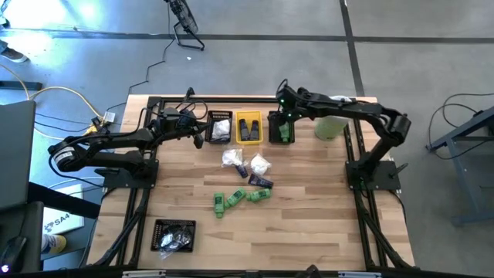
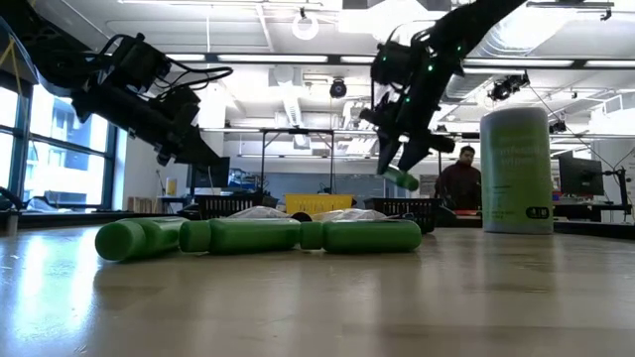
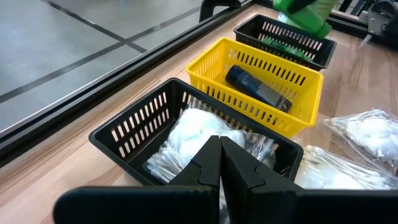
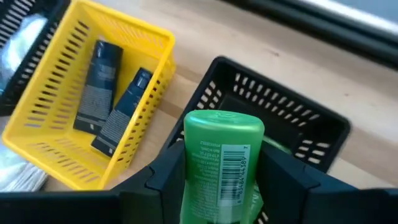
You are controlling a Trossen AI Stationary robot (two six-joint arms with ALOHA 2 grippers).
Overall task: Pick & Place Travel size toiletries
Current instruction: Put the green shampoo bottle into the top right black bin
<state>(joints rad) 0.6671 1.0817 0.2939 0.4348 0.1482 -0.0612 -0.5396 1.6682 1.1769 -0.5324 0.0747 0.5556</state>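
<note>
Wooden table (image 1: pixel 309 224) under both arms; right gripper (image 4: pixel 217 171) clamping a green bottle (image 4: pixel 219 165), hovering over the black bin (image 4: pixel 311 127) beside the yellow bin (image 4: pixel 43 152) holding two dark tubes (image 4: pixel 99 84). Three more green bottles (image 1: pixel 241 198) lying mid-table near white packets (image 1: pixel 245 161). Left gripper (image 3: pixel 221 163) pressed together, hanging above another black bin (image 3: pixel 134 127) of packets

My workspace is evenly and brightly lit from above. In the low view, ceiling lights (image 2: pixel 306 27) glow white and the window (image 2: pixel 45 129) beside them is washed out. The wooden table (image 2: pixel 317 297) close to that camera is blurred. From overhead, glare whitens the floor (image 1: pixel 69 15) in one corner. Shadows under my arms are soft and faint.
</note>
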